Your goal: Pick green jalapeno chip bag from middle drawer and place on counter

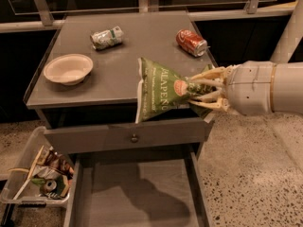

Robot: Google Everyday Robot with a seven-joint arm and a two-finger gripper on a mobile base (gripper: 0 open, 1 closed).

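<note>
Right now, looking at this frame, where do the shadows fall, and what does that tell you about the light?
Camera view: the gripper, at the counter's front right edge, holds the bag; their dark shadow lies on the drawer floor below, so the light likely comes from above; the bowl casts a soft shadow to its right; the background is dark.

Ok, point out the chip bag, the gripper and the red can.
green jalapeno chip bag [158,91], camera view, middle of printed front.
gripper [194,94], camera view, between fingertips, shut on the bag, at front right corner of counter [118,72].
red can [191,42], camera view, middle of its side.
</note>
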